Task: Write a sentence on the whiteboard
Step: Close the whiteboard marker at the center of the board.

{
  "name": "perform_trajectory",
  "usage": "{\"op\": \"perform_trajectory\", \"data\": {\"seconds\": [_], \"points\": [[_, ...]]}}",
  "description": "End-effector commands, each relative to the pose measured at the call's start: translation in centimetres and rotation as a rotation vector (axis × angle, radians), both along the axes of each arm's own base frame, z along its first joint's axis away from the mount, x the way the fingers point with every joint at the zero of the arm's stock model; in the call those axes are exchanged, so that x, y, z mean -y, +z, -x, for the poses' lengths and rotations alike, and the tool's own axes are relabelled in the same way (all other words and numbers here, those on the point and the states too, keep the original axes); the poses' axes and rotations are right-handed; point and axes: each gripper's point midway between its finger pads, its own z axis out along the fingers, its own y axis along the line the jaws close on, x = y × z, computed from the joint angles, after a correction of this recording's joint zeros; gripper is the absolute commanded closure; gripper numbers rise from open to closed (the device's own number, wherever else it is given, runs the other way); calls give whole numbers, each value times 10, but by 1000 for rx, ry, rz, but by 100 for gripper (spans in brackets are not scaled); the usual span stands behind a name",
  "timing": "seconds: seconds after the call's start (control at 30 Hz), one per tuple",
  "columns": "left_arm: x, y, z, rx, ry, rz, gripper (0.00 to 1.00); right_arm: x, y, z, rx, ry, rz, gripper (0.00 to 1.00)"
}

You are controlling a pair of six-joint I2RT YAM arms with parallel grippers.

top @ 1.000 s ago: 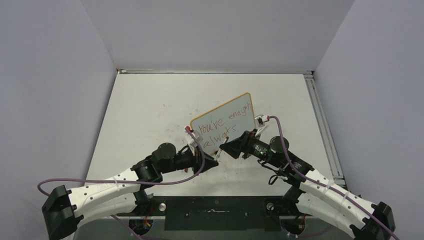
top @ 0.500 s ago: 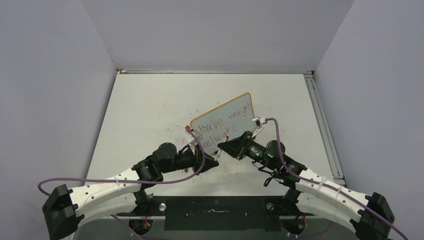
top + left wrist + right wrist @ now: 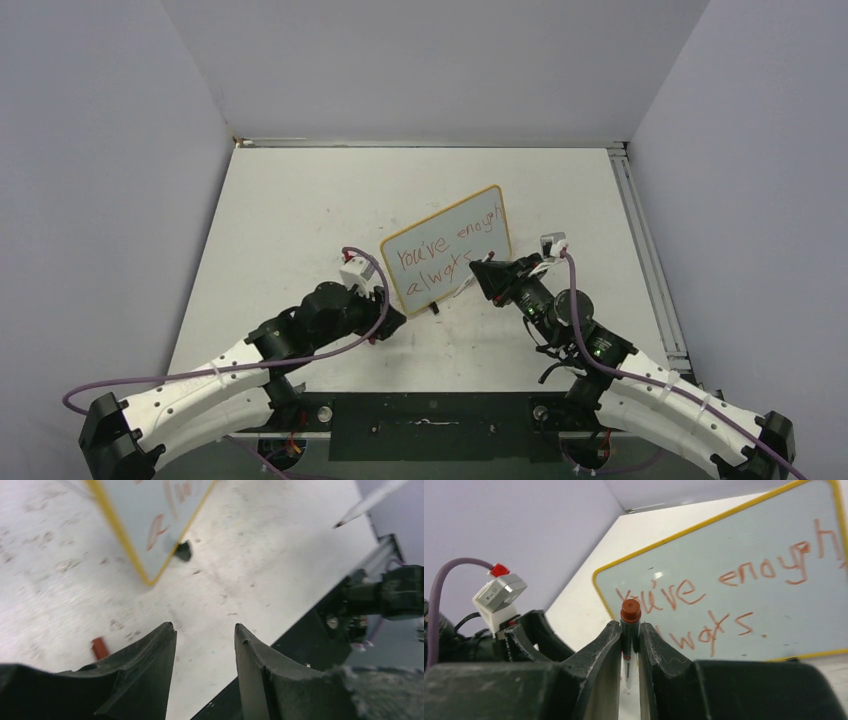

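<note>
Your right gripper (image 3: 629,629) is clamped on a red-tipped marker (image 3: 630,611), close to the whiteboard (image 3: 440,231) with its red sentence (image 3: 418,256). Your left gripper (image 3: 204,626) has its jaws apart.

The left wrist view cuts the whiteboard (image 3: 150,510) off at its top edge, leaving only unreadable scraps of the sentence (image 3: 156,528). In the right wrist view the right gripper (image 3: 630,630) hides the marker (image 3: 630,611) barrel and the second line's first letters.

White-shelled arms (image 3: 200,378), black joints (image 3: 300,335), purple cables (image 3: 461,561); left tool (image 3: 205,626) and right tool (image 3: 629,625) matte black
</note>
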Motion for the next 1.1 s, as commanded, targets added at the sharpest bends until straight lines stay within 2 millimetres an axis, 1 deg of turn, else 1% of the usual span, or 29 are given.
{"op": "perform_trajectory", "data": {"seconds": [0.0,0.07,0.17,0.27,0.37,0.43,0.6,0.77,1.07], "points": [[-64,-38,-6,-106,259,-267,56,25,16,-22,96,-162,131,95],[-76,-55,-2,-157,306,-316,57,26,12,-24,95,-172,164,95],[-80,-75,0,-203,334,-353,58,23,8,-25,106,-161,181,95],[-79,-86,-3,-218,348,-391,60,22,6,-24,114,-153,186,95],[-89,-95,-6,-228,377,-493,63,24,4,-24,114,-156,203,95],[-91,-100,-8,-227,380,-539,65,25,3,-24,112,-159,205,95],[-85,-107,-10,-225,352,-585,66,29,1,-22,117,-163,200,95],[-70,-109,-12,-213,315,-536,66,32,-1,-21,115,-174,207,95],[-63,-118,-14,-224,307,-542,66,28,-6,-21,102,-156,219,95]]}}
